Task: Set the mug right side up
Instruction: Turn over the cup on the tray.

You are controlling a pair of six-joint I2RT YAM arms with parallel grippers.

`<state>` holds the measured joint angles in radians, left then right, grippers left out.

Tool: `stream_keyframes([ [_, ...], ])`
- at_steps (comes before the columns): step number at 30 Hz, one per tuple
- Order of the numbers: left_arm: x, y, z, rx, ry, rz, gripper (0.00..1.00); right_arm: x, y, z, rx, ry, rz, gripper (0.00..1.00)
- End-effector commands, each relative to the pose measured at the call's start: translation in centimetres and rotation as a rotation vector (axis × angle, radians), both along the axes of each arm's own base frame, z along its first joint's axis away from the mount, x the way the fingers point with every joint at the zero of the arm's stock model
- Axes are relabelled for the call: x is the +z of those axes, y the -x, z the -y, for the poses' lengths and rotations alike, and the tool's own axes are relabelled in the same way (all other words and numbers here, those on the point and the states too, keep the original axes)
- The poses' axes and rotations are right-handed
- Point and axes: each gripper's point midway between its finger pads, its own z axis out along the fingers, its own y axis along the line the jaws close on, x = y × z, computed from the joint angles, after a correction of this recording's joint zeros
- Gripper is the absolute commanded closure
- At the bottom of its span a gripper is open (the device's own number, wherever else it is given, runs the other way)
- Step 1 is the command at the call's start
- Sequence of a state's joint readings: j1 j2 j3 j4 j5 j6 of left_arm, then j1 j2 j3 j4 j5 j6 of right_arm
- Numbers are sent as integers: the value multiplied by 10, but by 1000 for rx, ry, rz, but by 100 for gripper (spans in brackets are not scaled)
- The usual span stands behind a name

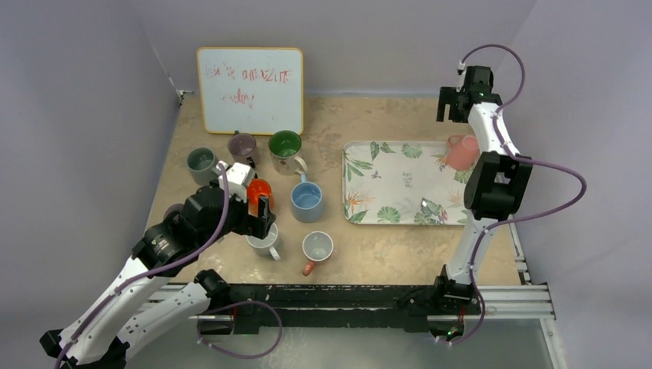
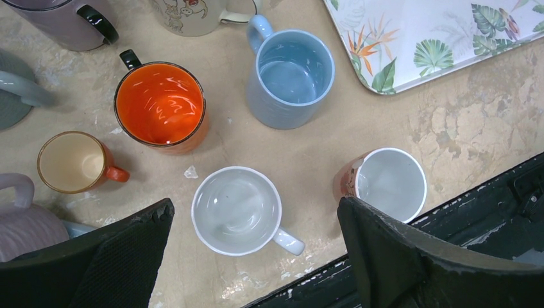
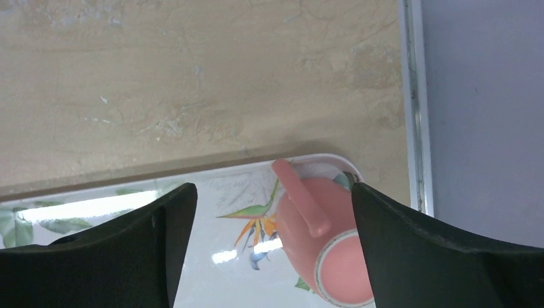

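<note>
From above, the pink mug (image 1: 464, 151) sits base uppermost in the far right corner of the tray (image 1: 400, 181), partly hidden by the right arm. It looks to be the only one needing a turn; the right hand (image 1: 450, 108) hangs over the worktop (image 1: 369, 115) just beyond the tray's far edge, probably lining up on it; the left hand (image 1: 261, 211) is well left of the tray, above a cluster of mugs. In the left wrist view the left hand (image 2: 253, 208) is spread wide and empty over a white mug (image 2: 236, 210); the blue mug (image 2: 290, 74) stands just beside the tray's (image 2: 436, 38) corner; these show open mouths, so I judge them finished or irrelevant. In the right wrist view the right hand (image 3: 271, 189) gapes fully, gripping nothing; the pink mug (image 3: 333, 256) lies inside the tray's (image 3: 218, 186) corner, its handle (image 3: 301, 199) pointing into the gap, which suits a descent onto it.
</note>
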<state>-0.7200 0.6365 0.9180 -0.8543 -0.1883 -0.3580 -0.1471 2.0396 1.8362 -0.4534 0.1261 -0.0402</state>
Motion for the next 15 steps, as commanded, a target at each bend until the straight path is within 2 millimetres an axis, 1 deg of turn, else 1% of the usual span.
stream_keyframes([
  [1, 1, -3, 1, 4, 6, 8, 2, 16, 6, -11, 100, -24, -32, 9],
  [7, 4, -2, -1, 10, 16, 22, 2, 15, 7, -13, 111, -27, -35, 10],
  [9, 4, -2, 0, 7, 17, 24, 2, 15, 6, -8, 92, -3, -25, 11],
  [11, 4, -2, 0, 3, 15, 22, 2, 15, 5, -11, 112, 3, -7, 12],
  [15, 3, -2, 1, -3, 10, 15, 2, 8, 8, -11, 101, 36, -4, 13],
])
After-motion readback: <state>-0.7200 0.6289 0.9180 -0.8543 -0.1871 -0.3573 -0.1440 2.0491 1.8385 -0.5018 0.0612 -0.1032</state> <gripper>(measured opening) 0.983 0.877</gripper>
